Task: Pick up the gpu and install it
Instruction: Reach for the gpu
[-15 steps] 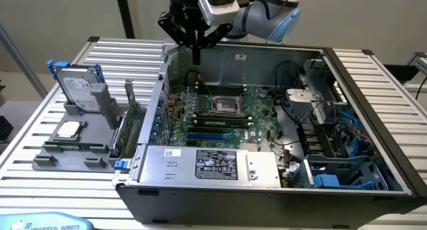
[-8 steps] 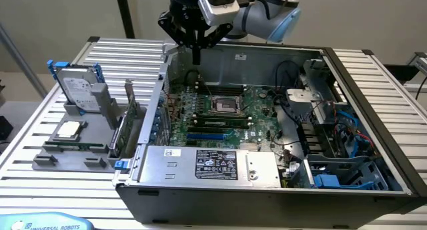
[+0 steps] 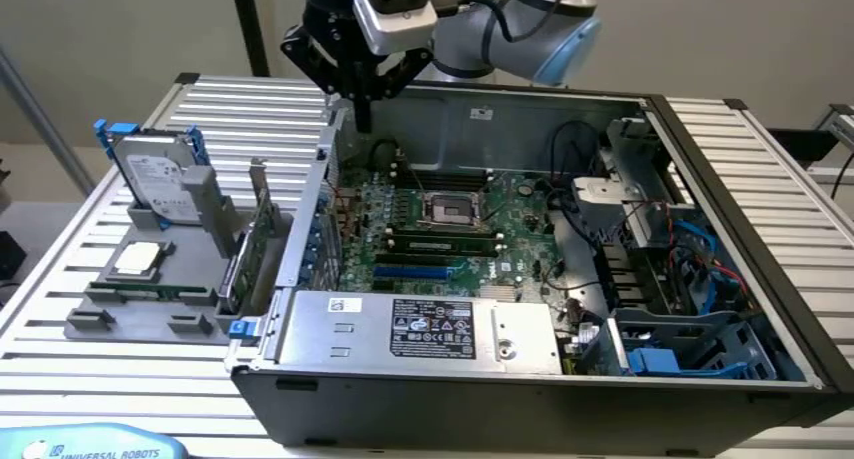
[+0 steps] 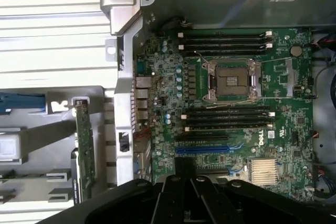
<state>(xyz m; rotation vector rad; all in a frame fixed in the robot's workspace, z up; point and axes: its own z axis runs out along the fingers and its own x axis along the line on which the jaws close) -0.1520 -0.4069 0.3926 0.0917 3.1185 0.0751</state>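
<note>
The gpu [image 3: 263, 241] stands on edge in a grey holder [image 3: 147, 319] outside the open computer case [image 3: 534, 379], at the exterior view's left. It is a thin card with a green board edge and a silver bracket at one end. The wrist view looks down on the gpu [image 4: 85, 150] edge-on, beside the case wall. My gripper [image 3: 360, 114] hangs high over the case's rear corner, above and beyond the card, touching nothing. Its black fingers [image 4: 173, 198] are shut and hold nothing. The motherboard [image 4: 236, 93] lies below with a blue expansion slot [image 4: 207, 149].
A silver hard drive [image 3: 154, 179] in a blue frame stands in the same holder, with a processor chip [image 3: 140, 259] and a memory stick [image 3: 160, 291] lying nearby. The power supply [image 3: 427, 329] fills the case's near side. Cables and drive bays [image 3: 667, 269] crowd its right.
</note>
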